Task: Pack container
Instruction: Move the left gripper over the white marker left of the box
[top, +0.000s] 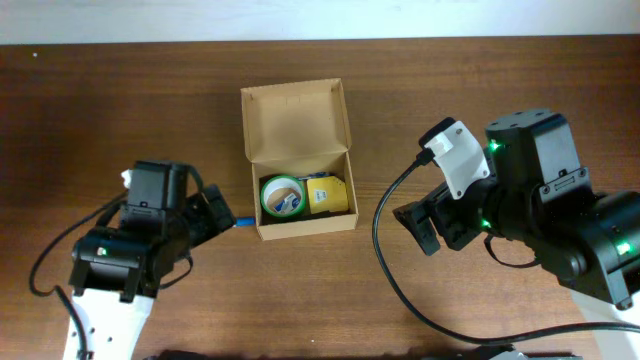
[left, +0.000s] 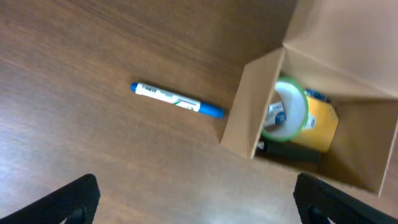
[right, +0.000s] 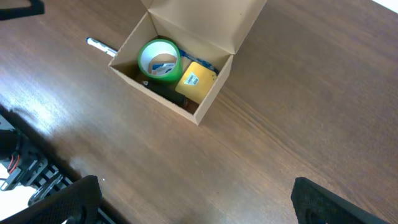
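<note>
The container (top: 295, 120) is a tan cardboard box at mid-table, its flap lid standing open at the far side. Inside it lie a green tape roll (top: 282, 195) and a yellow item (top: 328, 196). A blue-and-white marker pen (left: 177, 100) lies on the table just left of the box wall (left: 245, 106). My left gripper (left: 199, 202) is open above the table, short of the pen, with nothing between its fingers. The right gripper (right: 199, 199) hovers open and empty to the right of the box (right: 211, 93).
The brown wooden table (top: 500, 80) carries everything. A black cable (top: 385, 250) loops from the right arm toward the front edge. Dark frame parts and wires (right: 25, 168) sit beyond the table's edge in the right wrist view.
</note>
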